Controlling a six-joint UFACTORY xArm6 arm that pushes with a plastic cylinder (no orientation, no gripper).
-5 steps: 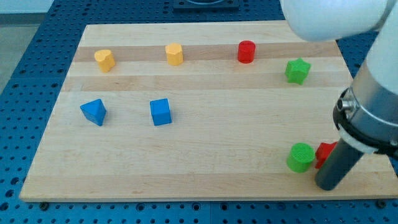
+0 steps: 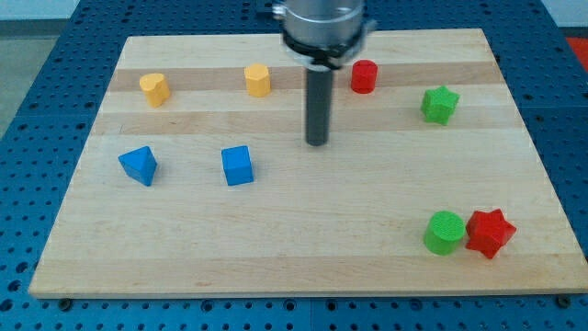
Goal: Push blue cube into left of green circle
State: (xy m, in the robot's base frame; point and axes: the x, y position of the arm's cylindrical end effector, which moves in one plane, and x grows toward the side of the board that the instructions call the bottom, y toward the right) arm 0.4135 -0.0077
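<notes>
Rod hangs upright from the view's top; my tip (image 2: 317, 142) rests on bare wood at 2 o'clock from the blue cube (image 2: 237, 165), near it, not touching. No jaws on this rig, only the rod. Green circle (image 2: 445, 232) sits well apart at 4 o'clock, touching the red star (image 2: 489, 233), near the board's (image 2: 276, 267) bottom edge. Open wood lies between cube and circle. Arm housing is cut off at the frame's top.

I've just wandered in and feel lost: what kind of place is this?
Probably a robotics lab bench. A wooden board lies on a blue perforated table, small coloured blocks like the blue cube are scattered about, and my tip touches none.
</notes>
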